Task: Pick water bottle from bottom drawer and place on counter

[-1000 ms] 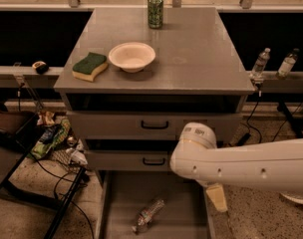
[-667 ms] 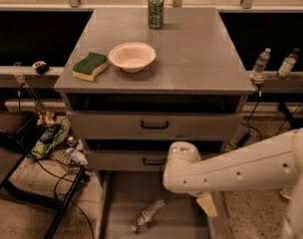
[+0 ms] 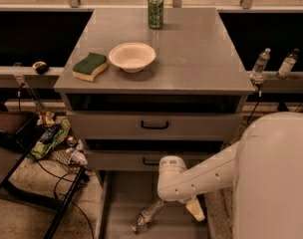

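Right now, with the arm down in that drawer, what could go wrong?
The end effector hangs in the bottom drawer, right of the water bottle and apart from it. The bottle lies on its side, so a nudge might roll it away. Later, the bowl, sponge and can on the counter could get bumped.

Table (image 3: pixel 191 59): can (image 3: pixel 155 11) at far edge, bowl (image 3: pixel 132 57) nearer and left of middle, sponge (image 3: pixel 90 66) just left of the bowl. Bottom drawer (image 3: pixel 121 203) open below, nearest; water bottle (image 3: pixel 147 215) lies on its floor. Pincer (image 3: pixel 195 209) low over the drawer, right of the water bottle, apparently not touching. Two bottles (image 3: pixel 260 63) on the right ledge.
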`<state>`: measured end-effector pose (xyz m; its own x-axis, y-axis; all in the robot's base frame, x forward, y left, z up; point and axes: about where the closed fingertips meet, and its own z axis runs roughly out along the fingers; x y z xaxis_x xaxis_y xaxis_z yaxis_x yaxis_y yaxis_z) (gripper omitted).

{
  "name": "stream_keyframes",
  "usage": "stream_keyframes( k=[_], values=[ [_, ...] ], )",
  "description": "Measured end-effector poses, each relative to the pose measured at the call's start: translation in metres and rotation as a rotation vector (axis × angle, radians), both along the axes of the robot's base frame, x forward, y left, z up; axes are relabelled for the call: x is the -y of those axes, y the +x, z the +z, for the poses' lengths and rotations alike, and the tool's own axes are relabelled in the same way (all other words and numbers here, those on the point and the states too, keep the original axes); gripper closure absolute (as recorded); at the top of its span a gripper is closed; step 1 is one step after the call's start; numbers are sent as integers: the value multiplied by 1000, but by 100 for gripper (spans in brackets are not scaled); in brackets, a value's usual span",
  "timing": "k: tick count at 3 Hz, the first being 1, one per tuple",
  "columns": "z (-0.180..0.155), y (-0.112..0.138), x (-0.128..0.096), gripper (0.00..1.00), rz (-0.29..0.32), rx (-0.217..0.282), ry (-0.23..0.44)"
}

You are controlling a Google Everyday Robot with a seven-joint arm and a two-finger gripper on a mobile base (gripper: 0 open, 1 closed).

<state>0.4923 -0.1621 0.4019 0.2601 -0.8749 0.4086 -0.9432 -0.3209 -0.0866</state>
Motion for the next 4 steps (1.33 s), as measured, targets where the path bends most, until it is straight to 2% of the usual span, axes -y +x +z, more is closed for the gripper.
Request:
stream_keyframes(
  k=[1, 2, 3, 4],
  values=[
    [-7, -1, -1, 0, -3, -11, 3],
    [-37, 6, -20, 0, 57, -35, 24],
    [-95, 18, -60, 0, 214, -53, 67],
    [-142, 38, -94, 0, 381, -49, 91]
  ],
)
